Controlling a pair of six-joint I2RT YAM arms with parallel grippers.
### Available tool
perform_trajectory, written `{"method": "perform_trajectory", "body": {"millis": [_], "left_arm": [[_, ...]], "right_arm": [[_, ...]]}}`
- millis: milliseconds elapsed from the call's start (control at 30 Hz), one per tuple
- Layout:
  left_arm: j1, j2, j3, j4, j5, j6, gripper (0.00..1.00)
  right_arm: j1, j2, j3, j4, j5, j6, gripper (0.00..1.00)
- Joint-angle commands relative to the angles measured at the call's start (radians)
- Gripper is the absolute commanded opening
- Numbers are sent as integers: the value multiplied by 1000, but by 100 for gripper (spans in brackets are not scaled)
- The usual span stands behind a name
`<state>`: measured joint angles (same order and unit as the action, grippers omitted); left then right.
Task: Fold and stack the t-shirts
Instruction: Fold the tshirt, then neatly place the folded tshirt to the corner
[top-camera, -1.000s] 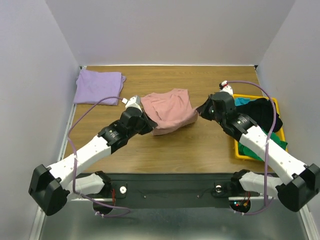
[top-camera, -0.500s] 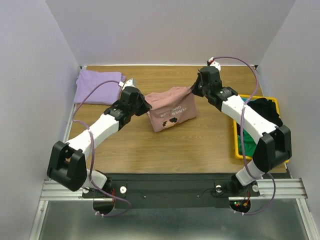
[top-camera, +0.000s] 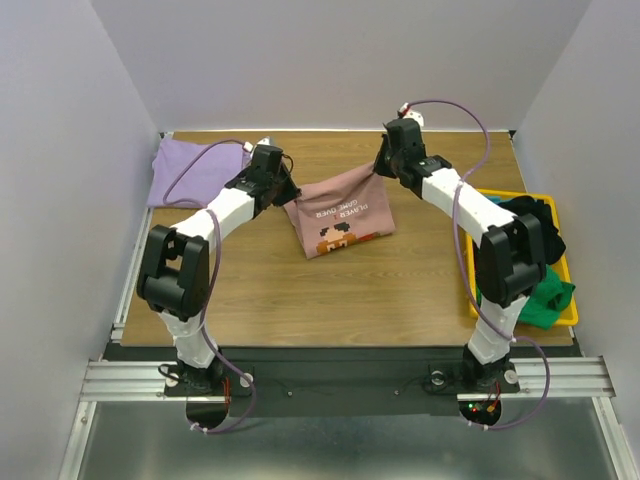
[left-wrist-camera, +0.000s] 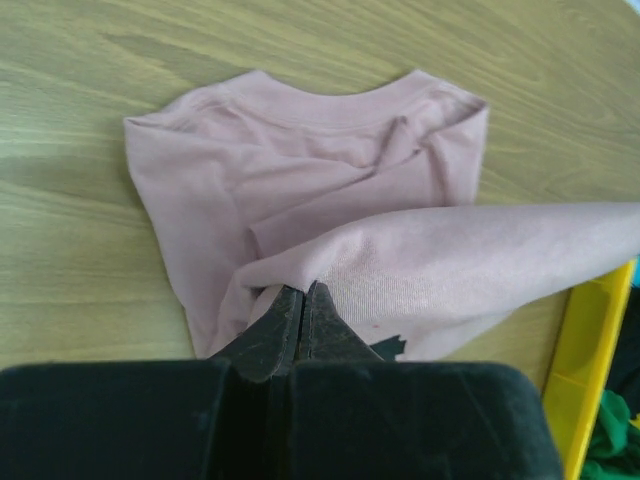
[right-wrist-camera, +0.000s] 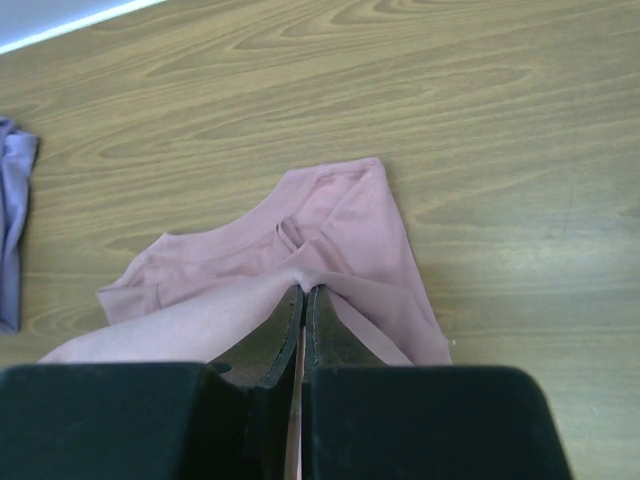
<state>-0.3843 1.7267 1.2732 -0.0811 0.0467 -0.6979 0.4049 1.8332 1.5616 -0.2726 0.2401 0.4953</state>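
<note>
A dusty pink t-shirt (top-camera: 340, 213) with a dark-and-orange print hangs stretched between both grippers above the table's far middle, its lower part resting on the wood. My left gripper (top-camera: 285, 196) is shut on the shirt's left edge; in the left wrist view the pink t-shirt (left-wrist-camera: 330, 190) bunches at the left gripper (left-wrist-camera: 304, 290). My right gripper (top-camera: 378, 172) is shut on the right edge; in the right wrist view the pink t-shirt (right-wrist-camera: 330, 240) pulls taut from the right gripper (right-wrist-camera: 304, 290). A folded lavender t-shirt (top-camera: 195, 172) lies at the far left.
A yellow bin (top-camera: 560, 315) at the right edge holds black (top-camera: 525, 222), green (top-camera: 545, 300) and teal shirts. Both arms reach far across the wooden table (top-camera: 330, 300), towards the back wall. The bin's yellow corner (left-wrist-camera: 585, 360) shows in the left wrist view.
Both grippers have carried the pink t-shirt away from me toward the back of the table and lowered it. The shirt has unfolded so its print now faces up.
</note>
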Motion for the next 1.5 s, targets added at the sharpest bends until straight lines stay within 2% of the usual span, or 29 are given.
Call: {"method": "perform_trajectory", "body": {"millis": [0, 200, 300, 367, 433, 467, 500, 533, 600, 700, 867, 1033, 1267, 1433, 1467], "left_arm": [[25, 62, 101, -46, -2, 12, 0], [53, 137, 141, -82, -80, -41, 0], [58, 149, 152, -92, -142, -57, 0], [64, 160, 173, -117, -156, -61, 21], [65, 163, 181, -128, -162, -60, 44], [65, 156, 180, -135, -165, -55, 82], [65, 148, 175, -135, -165, -49, 98], [65, 128, 170, -137, -163, -46, 98], [64, 100, 129, -138, -174, -51, 98], [64, 45, 40, -91, -139, -40, 98], [27, 16, -61, -28, -61, -2, 98], [7, 25, -118, 17, -21, -5, 98], [7, 92, -106, 52, -7, 23, 98], [7, 114, -113, 50, -11, 31, 94], [7, 117, -115, 52, -22, 35, 91]], "right_arm": [[-21, 81, 89, 55, 2, -38, 0], [-49, 254, 219, 55, -68, -44, 0], [-55, 319, 282, 55, -87, -50, 4], [-57, 346, 330, 55, -105, -72, 7], [-58, 379, 351, 55, -128, -92, 27], [-58, 380, 351, 53, -157, -109, 44], [-58, 374, 351, 55, -176, -112, 56], [-58, 354, 329, 55, -189, -110, 74], [-58, 321, 295, 55, -219, -109, 89], [-58, 239, 191, 53, -251, -101, 100], [-58, 111, -53, 61, -360, -93, 100], [-58, 107, -152, 75, -369, -90, 100], [-52, 130, -248, 90, -441, -66, 100], [-29, 94, -348, 121, -511, -46, 100], [-15, 71, -388, 130, -527, -37, 100]]}}
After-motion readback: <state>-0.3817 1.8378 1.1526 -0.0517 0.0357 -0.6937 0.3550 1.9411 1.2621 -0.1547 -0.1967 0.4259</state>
